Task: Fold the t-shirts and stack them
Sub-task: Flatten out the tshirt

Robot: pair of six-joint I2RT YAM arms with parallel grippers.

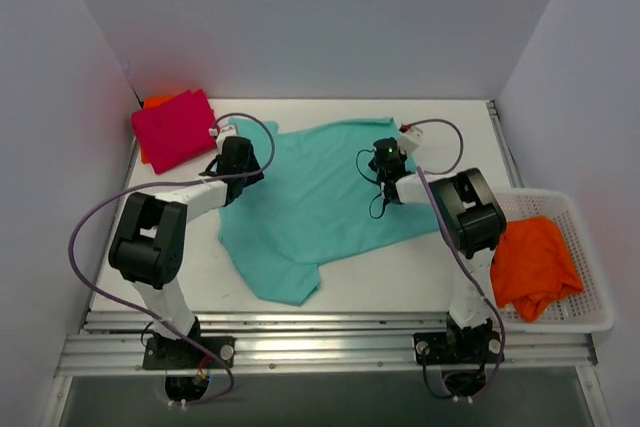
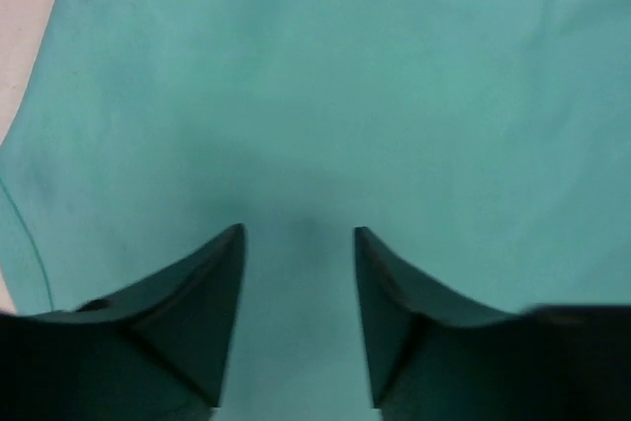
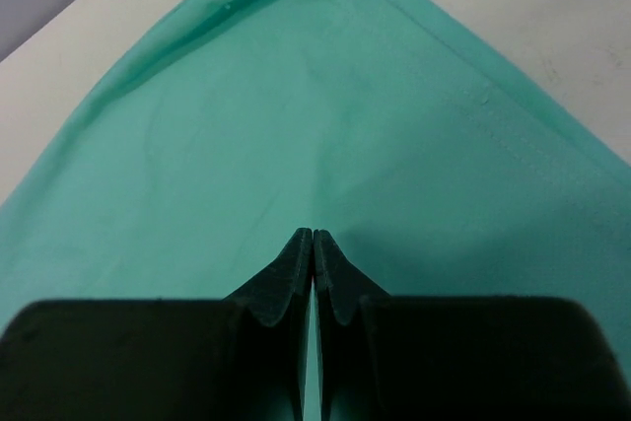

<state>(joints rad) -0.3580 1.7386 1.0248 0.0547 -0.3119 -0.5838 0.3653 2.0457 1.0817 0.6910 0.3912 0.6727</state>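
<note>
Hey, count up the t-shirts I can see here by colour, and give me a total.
Teal t-shirt: 1
Magenta t-shirt: 1
Orange t-shirts: 2, one in the basket, one showing only an edge under the magenta one
Total: 4

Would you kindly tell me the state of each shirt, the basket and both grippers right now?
teal t-shirt: unfolded, spread flat on the table.
magenta t-shirt: folded, lying on an orange cloth.
orange t-shirt: crumpled in the basket.
basket: holding that one shirt.
left gripper: open, over the teal cloth.
right gripper: shut, tips at the teal cloth.
</note>
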